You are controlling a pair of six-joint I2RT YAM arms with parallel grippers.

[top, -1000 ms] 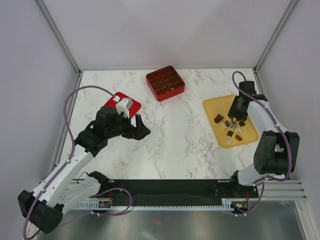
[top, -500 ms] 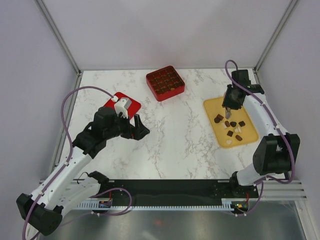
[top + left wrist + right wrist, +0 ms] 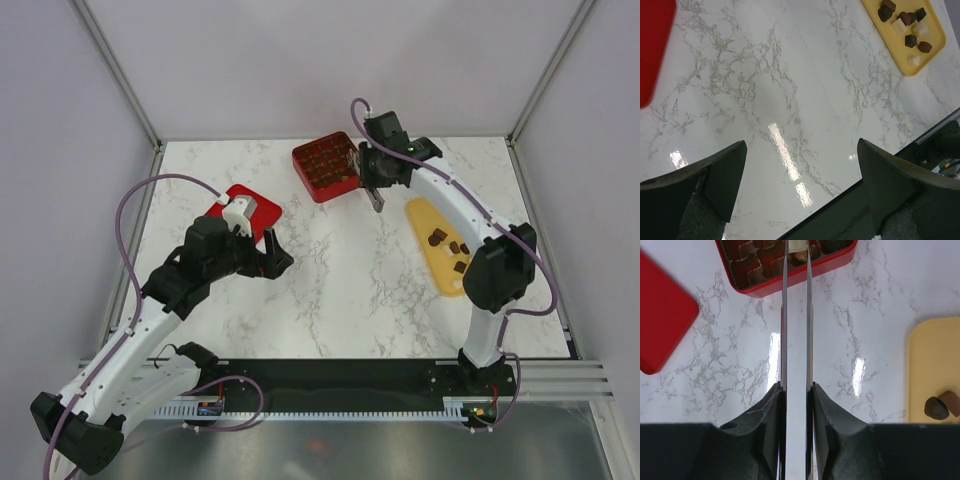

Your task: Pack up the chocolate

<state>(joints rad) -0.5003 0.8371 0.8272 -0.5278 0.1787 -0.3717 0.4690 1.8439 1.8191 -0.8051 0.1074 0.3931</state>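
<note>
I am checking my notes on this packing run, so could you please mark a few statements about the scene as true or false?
1. The left gripper is open and empty above the marble table. True.
2. The yellow tray is empty. False: several chocolate pieces lie on it.
3. The right gripper pinches a pale piece at the red gridded box. True.
4. The red lid covers the box. False: it lies flat on the table, apart from the box.
</note>
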